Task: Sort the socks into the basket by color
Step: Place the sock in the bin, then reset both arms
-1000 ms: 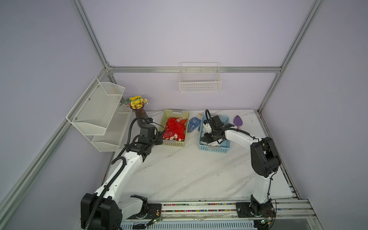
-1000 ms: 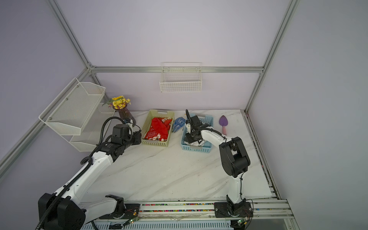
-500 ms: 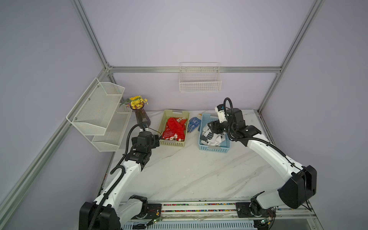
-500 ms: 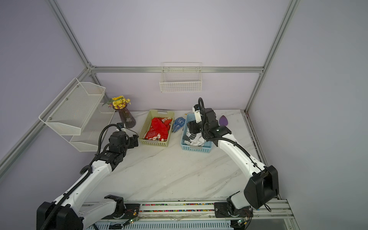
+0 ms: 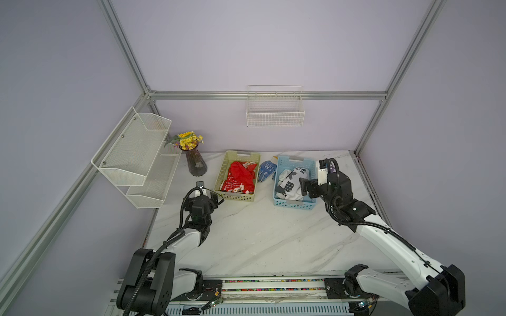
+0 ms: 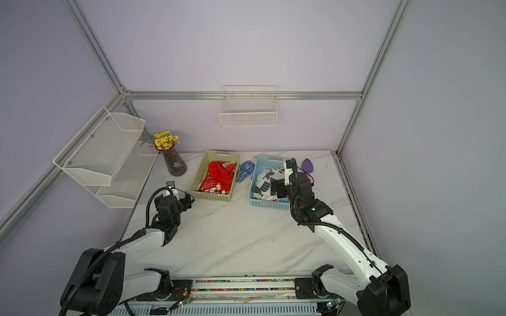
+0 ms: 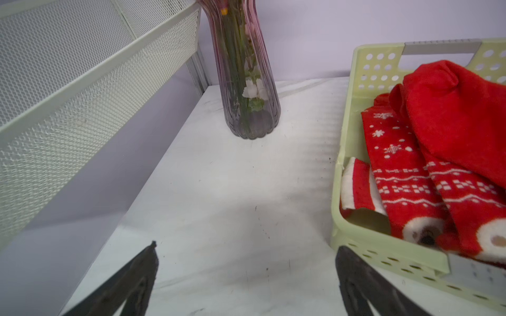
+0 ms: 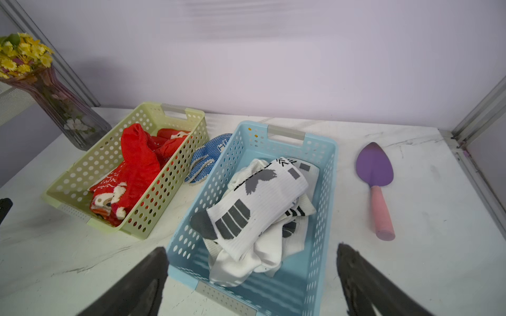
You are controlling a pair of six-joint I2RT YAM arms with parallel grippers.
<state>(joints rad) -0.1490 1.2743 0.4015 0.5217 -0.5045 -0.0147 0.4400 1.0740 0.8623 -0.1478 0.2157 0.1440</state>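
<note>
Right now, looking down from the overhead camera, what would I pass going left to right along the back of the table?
In a top view: mesh shelf → vase → green basket → blue glove → blue basket → purple trowel.

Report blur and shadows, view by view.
Left wrist: left fingers blurred, soft shadow on the table, striped light beside the green basket. Right wrist: right fingers blurred, white socks sharp. Both top views: sharp, no glare.
</note>
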